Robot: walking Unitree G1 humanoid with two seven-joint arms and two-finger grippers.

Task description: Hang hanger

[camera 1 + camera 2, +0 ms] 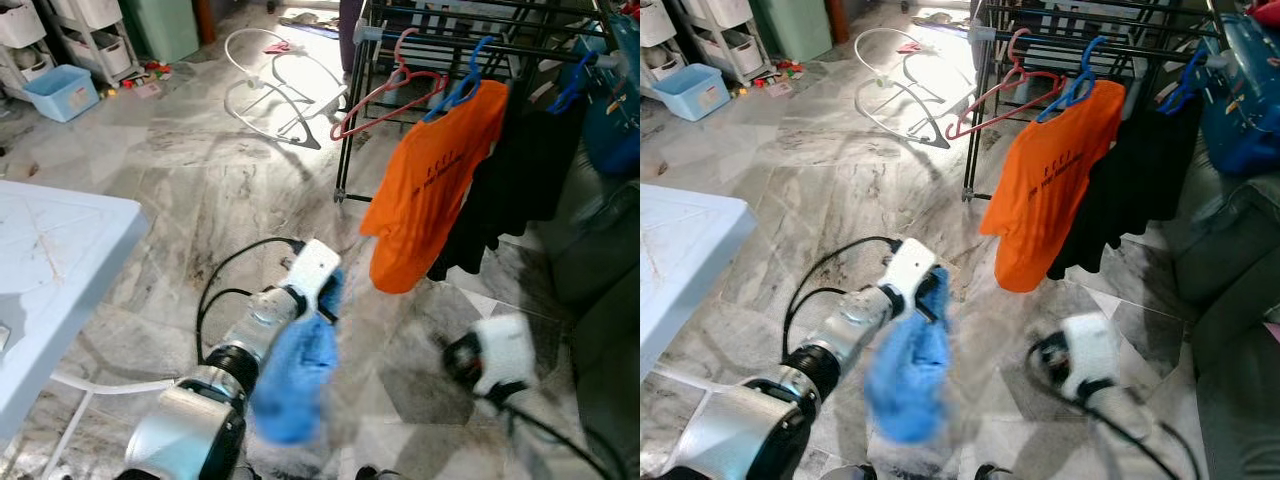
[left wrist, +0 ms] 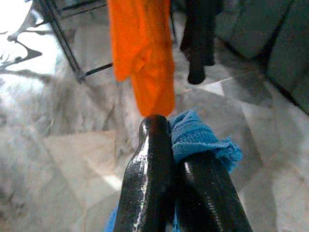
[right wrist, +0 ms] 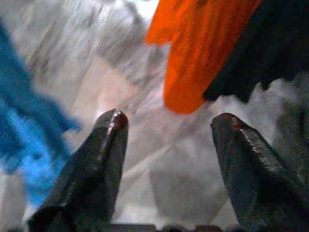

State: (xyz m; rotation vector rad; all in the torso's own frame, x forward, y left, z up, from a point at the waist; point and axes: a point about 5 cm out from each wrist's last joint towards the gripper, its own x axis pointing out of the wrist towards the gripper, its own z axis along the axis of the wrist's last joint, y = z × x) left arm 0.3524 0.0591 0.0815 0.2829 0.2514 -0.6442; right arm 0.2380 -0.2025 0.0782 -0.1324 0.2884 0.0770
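My left gripper [image 2: 169, 129] is shut on a blue cloth [image 1: 295, 375] that hangs limp from it, low over the floor in front of the drying rack [image 1: 350, 120]. On the rack hang an empty pink hanger [image 1: 385, 95], an orange shirt [image 1: 430, 185] on a blue hanger [image 1: 465, 85], and a black garment [image 1: 520, 170]. My right gripper [image 3: 171, 123] is open and holds nothing; it points toward the orange shirt's hem [image 3: 193, 72] from the lower right.
A white table [image 1: 50, 260] stands at the left. A white wire frame [image 1: 275, 95] lies on the marble floor behind. A blue bin [image 1: 62, 92] and shelves are far left. A grey sofa [image 1: 600, 260] and blue bag [image 1: 615, 110] stand right.
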